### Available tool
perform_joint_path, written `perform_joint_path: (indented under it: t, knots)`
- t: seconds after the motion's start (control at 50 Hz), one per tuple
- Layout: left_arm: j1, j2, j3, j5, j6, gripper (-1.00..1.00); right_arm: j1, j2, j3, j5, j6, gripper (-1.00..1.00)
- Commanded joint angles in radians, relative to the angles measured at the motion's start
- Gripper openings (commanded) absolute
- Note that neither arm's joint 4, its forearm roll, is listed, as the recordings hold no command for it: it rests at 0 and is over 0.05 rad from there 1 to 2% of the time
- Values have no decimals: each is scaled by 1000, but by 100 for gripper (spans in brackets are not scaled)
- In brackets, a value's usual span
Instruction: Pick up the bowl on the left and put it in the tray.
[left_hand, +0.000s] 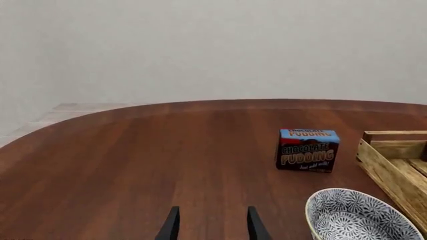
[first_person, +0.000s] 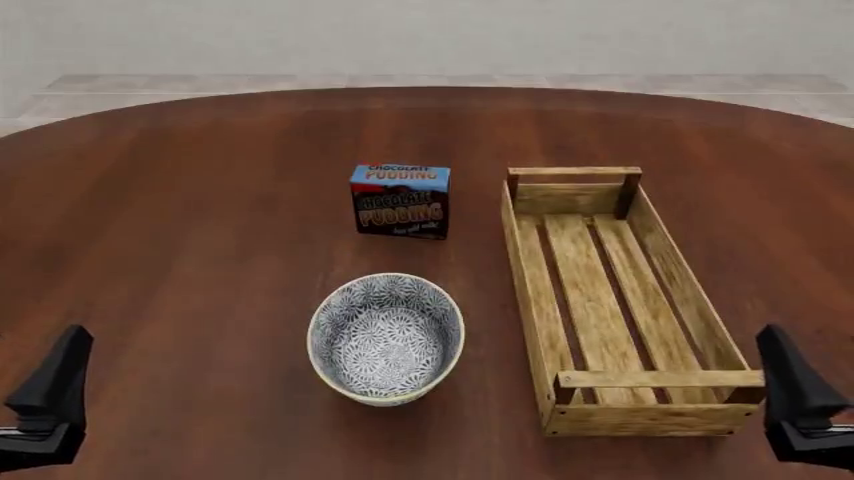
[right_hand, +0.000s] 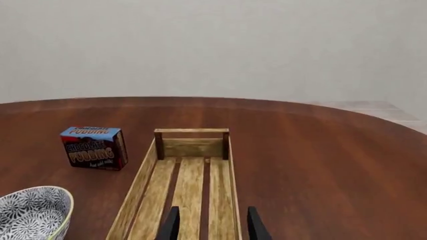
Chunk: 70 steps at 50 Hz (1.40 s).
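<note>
Beside upright bowl (first_person: 386, 338), tray (first_person: 531, 290) lengthwise front-to-back.

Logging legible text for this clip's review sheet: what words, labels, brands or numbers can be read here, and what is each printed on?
"CHOCOLATE PUDDING": blue top band of the pudding box, partly cut off at the edge.
"CHOCOLATE PUDDING": large letters on the box's dark front face.
Small white line beneath that: too blurred to read.
The bowl has only a floral pattern, and the tray is bare wood; no text on either.

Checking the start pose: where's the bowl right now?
Front view: the bowl sits upright on the table, left of the tray, nearer than the pudding box.
</note>
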Motion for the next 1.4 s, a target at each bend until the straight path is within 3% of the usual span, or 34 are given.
perform_joint_path:
  t: [0.02,0.16,0.28,0.66,0.92,1.16,1.36,1.4]
  knots:
    - [2,-9,1,5,2,100,10,111,-2,-81,-19,100]
    - [1,-11,2,7,0,100,71,204,-34,-118,-65,100]
    - [0,-11,2,7,0,100,73,264,-64,-140,-117,100]
    - [-5,-13,2,8,-4,100,130,239,-263,8,-183,100]
    - [-8,-13,2,13,-5,100,154,328,-343,-31,-208,100]
    - [-9,-12,3,15,-7,100,206,410,-418,-39,-299,100]
    - [-6,-12,1,14,-5,100,315,509,-499,-9,-238,100]
    - [-4,-11,2,15,-5,100,307,514,-508,-10,-258,100]
